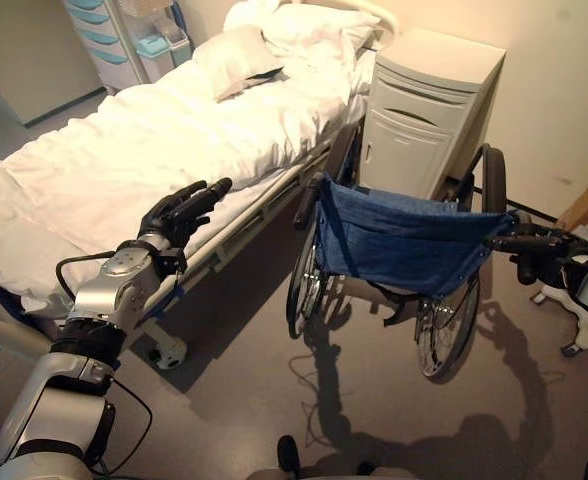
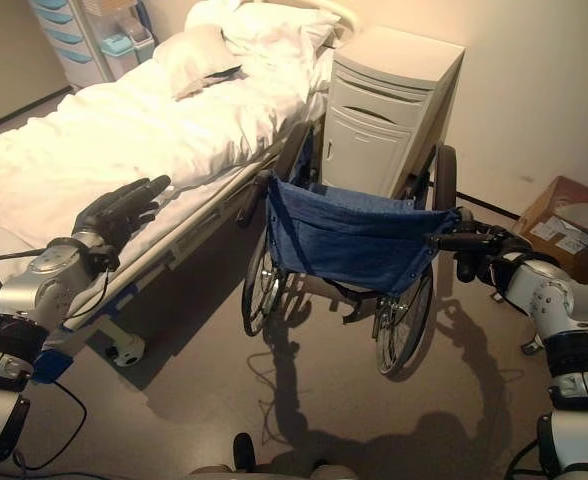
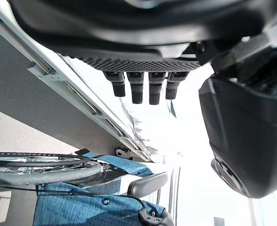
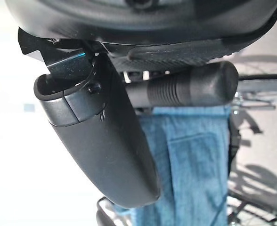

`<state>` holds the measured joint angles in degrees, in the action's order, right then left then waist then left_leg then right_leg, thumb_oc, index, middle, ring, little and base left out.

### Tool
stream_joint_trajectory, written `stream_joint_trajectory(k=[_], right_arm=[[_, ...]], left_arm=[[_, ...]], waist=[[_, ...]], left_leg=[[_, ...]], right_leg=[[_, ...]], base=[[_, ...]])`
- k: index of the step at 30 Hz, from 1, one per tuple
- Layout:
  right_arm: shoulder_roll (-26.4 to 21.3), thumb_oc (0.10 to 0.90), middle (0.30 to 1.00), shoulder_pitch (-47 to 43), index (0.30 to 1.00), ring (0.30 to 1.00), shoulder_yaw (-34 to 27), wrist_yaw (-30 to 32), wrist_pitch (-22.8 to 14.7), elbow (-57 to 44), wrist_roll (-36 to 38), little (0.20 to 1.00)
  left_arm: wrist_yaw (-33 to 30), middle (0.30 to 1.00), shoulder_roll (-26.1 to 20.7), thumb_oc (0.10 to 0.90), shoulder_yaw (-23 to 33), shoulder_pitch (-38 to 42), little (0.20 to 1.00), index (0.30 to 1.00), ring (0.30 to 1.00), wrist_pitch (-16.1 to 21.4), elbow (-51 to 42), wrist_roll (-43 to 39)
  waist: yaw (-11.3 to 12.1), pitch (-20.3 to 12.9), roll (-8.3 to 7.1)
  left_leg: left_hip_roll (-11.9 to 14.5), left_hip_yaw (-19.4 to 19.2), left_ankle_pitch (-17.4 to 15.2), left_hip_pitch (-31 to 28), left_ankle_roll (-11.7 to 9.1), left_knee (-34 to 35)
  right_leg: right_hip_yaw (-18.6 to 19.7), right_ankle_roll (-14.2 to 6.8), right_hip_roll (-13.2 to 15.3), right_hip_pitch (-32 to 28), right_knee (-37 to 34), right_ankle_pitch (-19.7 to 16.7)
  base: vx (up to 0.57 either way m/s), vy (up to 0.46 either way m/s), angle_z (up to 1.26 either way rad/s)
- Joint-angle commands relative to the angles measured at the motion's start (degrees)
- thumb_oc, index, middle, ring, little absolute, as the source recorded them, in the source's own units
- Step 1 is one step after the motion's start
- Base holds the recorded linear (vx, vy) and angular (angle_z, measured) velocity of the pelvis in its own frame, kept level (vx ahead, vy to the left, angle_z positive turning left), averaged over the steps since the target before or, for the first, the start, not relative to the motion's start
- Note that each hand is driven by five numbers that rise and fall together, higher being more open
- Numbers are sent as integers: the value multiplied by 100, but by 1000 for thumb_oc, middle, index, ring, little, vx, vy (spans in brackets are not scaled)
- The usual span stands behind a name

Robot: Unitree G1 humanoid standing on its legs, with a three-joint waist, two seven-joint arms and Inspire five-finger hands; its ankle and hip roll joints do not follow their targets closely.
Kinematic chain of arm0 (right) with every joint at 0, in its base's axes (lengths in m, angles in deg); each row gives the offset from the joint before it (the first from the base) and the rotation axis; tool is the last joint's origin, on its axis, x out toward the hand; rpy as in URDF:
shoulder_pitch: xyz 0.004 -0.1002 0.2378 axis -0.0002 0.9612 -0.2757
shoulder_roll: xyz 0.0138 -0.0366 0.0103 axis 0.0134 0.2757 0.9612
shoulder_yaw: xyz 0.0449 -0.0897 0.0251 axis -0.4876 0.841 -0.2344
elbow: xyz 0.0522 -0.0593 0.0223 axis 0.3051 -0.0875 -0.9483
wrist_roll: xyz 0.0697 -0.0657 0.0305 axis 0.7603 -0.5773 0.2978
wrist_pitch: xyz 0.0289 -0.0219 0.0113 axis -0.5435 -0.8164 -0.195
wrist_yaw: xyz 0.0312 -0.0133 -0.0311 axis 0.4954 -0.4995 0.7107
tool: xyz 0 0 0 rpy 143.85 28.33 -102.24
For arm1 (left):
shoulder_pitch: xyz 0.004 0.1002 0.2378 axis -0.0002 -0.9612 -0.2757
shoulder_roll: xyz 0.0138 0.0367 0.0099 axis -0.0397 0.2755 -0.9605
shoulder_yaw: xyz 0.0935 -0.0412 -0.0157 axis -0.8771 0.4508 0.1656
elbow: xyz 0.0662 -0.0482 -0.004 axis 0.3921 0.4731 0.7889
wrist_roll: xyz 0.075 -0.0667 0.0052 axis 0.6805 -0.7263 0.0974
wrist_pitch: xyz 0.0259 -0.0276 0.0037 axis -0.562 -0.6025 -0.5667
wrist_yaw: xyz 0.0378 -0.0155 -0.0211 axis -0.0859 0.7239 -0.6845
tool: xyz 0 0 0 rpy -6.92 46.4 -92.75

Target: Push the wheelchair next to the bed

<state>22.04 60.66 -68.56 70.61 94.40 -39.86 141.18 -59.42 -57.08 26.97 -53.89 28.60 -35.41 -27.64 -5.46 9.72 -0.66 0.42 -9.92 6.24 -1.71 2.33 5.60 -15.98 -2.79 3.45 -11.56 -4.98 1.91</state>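
Observation:
The wheelchair [image 1: 404, 240], with a blue cloth back, stands facing the bedside cabinet, its left wheel close to the side of the white bed [image 1: 124, 150]. My right hand [image 2: 489, 250] is open around the wheelchair's right push handle [image 4: 190, 87], the thumb [image 4: 101, 141] above the ribbed grip. My left hand [image 1: 184, 212] hovers open over the bed's edge, its fingers [image 3: 138, 84] out straight. It hangs well to the left of the left push handle [image 1: 307, 200] and touches nothing.
A beige bedside cabinet [image 1: 429, 110] stands right in front of the wheelchair, against the wall. A drawer trolley [image 1: 104, 35] sits beyond the bed at the far left. A cardboard box [image 2: 564, 225] and a white wheeled stand [image 1: 574, 300] are on the right.

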Motion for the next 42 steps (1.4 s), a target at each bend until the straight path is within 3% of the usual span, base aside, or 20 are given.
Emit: stream_joint_trajectory(k=[1, 4, 9, 10, 11, 15, 21, 24, 27, 30, 31, 32, 36, 37, 39, 40, 41, 42], right_arm=[[-730, 800, 900, -632, 900, 900, -824, 56, -1537, -375, 387, 900], [-812, 800, 900, -466, 900, 900, -969, 124, -1540, -258, 196, 900], [-1211, 800, 900, 22, 900, 900, -1215, 227, -1359, 220, -1508, 900], [-1424, 800, 900, 213, 900, 900, -1281, 212, -1316, 340, -2210, 900], [-1481, 800, 900, 262, 900, 900, -1296, 195, -1307, 355, -2347, 900], [-1598, 800, 900, 419, 900, 900, -1314, 126, -1194, 270, -2808, 900], [-1597, 800, 900, 613, 900, 900, -1506, 367, -1448, 94, -2913, 900], [-1576, 800, 900, 841, 900, 900, -1880, 1089, -1873, 34, -2943, 900], [-1444, 800, 900, 1137, 900, 900, -2221, 1503, -1901, 69, -2705, 900], [-1020, 800, 900, 1700, 900, 900, -2649, 1542, -2064, 467, -2719, 900], [-587, 800, 900, 2044, 900, 900, -2711, 1498, -2377, 677, -2557, 900], [-491, 800, 900, 2102, 900, 900, -2715, 1457, -2405, 708, -2489, 900], [1118, 800, 900, 2836, 900, 900, -2771, 637, -2784, 1292, -1984, 900], [1172, 800, 900, 2862, 900, 900, -2774, 609, -2772, 1304, -1961, 900], [1891, 800, 900, 3113, 900, 900, -2600, 449, -2985, 1443, -2003, 900], [2638, 800, 900, 3297, 900, 900, -2189, 286, -3068, 1611, -2210, 900], [2697, 800, 900, 3317, 900, 900, -2152, 218, -3006, 1616, -2283, 900], [3009, 800, 900, 3342, 900, 900, -1854, 159, -3187, 1843, -2303, 900]], left_arm=[[23, 900, -482, 800, 612, 20, 900, 900, 900, 874, -62, -96], [62, 900, -453, 800, 654, -85, 900, 900, 900, 860, -4, -71], [5, 900, -338, 800, 742, -508, 900, 900, 900, 659, 7, 23], [-86, 900, -241, 800, 833, -756, 900, 900, 900, 619, 30, -13], [-101, 900, -185, 800, 865, -846, 900, 900, 900, 617, 34, -19], [-85, 900, 258, 800, 1011, -1400, 900, 900, 900, 670, 186, -38], [155, 900, 814, 800, 1007, -2096, 900, 900, 900, 912, 509, 67], [329, 900, 1215, 800, 1105, -2660, 900, 900, 900, 1089, 933, 205], [402, 900, 1458, 800, 1167, -3016, 900, 900, 900, 1089, 1237, 459], [287, 900, 1796, 800, 1267, -3338, 900, 900, 900, 1133, 1835, 787], [209, 900, 1977, 800, 1320, -3435, 900, 900, 900, 1148, 2249, 795], [207, 900, 1999, 800, 1337, -3447, 900, 900, 900, 1146, 2317, 834], [433, 900, 2353, 800, 1590, -3740, 900, 900, 900, 1090, 2902, 1181], [447, 900, 2350, 800, 1595, -3751, 900, 900, 900, 1097, 2915, 1206], [456, 900, 2486, 800, 1592, -3881, 900, 900, 900, 1111, 2995, 1354], [487, 900, 2596, 800, 1563, -3962, 900, 900, 900, 1143, 3061, 1649], [481, 900, 2598, 800, 1554, -3976, 900, 900, 900, 1147, 3066, 1702], [500, 900, 2632, 800, 1484, -3975, 900, 900, 900, 1212, 3133, 1842]], waist=[[273, -815, -154], [260, -813, -159], [249, -786, -178], [249, -758, -201], [255, -751, -208], [272, -707, -252], [301, -680, -276], [334, -646, -295], [364, -630, -308], [385, -577, -324], [375, -529, -332], [377, -522, -339], [338, -425, -351], [339, -427, -362], [330, -395, -350], [346, -368, -328], [344, -372, -334], [360, -364, -315]], left_leg=[[72, -536, -798, -779, -514, -60], [69, -551, -799, -774, -512, -60], [63, -555, -798, -748, -490, -60], [59, -550, -798, -743, -473, -60], [59, -548, -797, -740, -467, -60], [59, -553, -795, -735, -434, -60], [61, -573, -817, -735, -398, -60], [58, -610, -839, -729, -382, -60], [62, -625, -850, -719, -374, -60], [67, -625, -859, -693, -358, -60], [68, -630, -852, -679, -339, -60], [69, -632, -853, -677, -335, -60], [68, -633, -853, -658, -299, -60], [68, -632, -854, -659, -298, -60], [64, -619, -861, -668, -276, -60], [69, -611, -857, -671, -260, -60], [68, -607, -857, -670, -259, -60], [71, -604, -850, -669, -259, -60]], right_leg=[[439, -428, 151, 311, 117, -342], [448, -436, 152, 328, 127, -345], [497, -461, 156, 391, 174, -350], [516, -467, 153, 418, 199, -352], [525, -468, 153, 429, 206, -354], [554, -477, 156, 464, 239, -362], [568, -490, 168, 498, 273, -358], [557, -493, 167, 523, 294, -347], [553, -502, 165, 551, 326, -335], [570, -534, 173, 601, 368, -330], [605, -548, 170, 634, 386, -340], [611, -552, 170, 642, 394, -339], [649, -582, 170, 726, 461, -358], [648, -584, 171, 726, 462, -358], [654, -593, 170, 751, 488, -378], [642, -586, 174, 747, 465, -386], [638, -585, 175, 746, 461, -385], [626, -581, 180, 743, 446, -397]], base=[[0, 0, 0], [-1, 0, 1], [-9, -7, 7], [-16, -15, 11], [-20, -16, 11], [-5, -4, -2], [2, 1, -5], [0, 0, 0], [3, -4, 3], [-3, -9, 1], [-9, -24, 3], [-20, -46, 3], [-14, -28, -1], [-5, -37, 1], [0, -50, 5], [-1, -54, 9], [-5, -55, 11], [-6, -30, 11]])
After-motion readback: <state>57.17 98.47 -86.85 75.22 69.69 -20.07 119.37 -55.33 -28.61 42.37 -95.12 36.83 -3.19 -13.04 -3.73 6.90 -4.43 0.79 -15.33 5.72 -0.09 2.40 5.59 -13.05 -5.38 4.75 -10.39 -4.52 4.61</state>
